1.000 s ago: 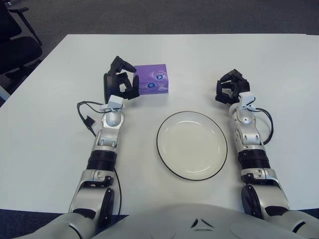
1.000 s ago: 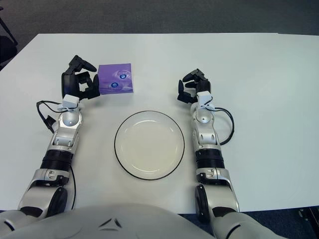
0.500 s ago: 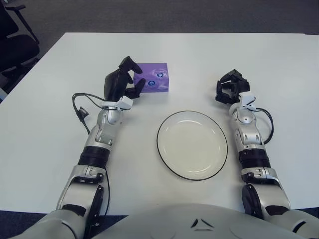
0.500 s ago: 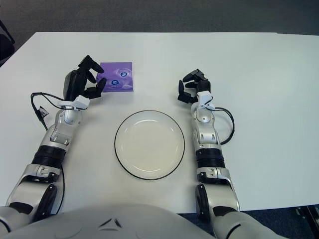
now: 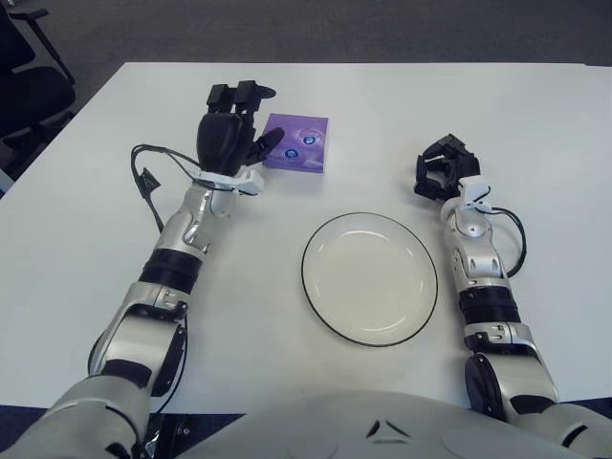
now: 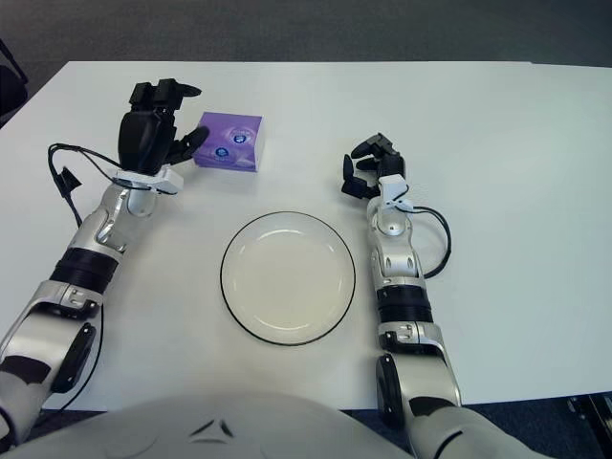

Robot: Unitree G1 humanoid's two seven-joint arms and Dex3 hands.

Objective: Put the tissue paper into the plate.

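Left robot hand (image 5: 232, 134) now farther forward, fingers spread beside tissue pack (image 5: 298, 156) | step: reaching | next: clamp, carry to plate (image 5: 369, 278)

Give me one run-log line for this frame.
left hand: open, at tissue pack's left edge | tissue pack: on table, outside plate | right hand: idle right of plate

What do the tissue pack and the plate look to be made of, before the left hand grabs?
Tissue pack: probably soft plastic film wrap, purple, printed with small round logos; flat and slightly sheened. Plate: likely glazed ceramic or melamine, cream with a thin dark rim; smooth, faintly glossy. The look cannot settle which. Left hand shows at the pack's left edge; right hand is beyond the plate's right side.
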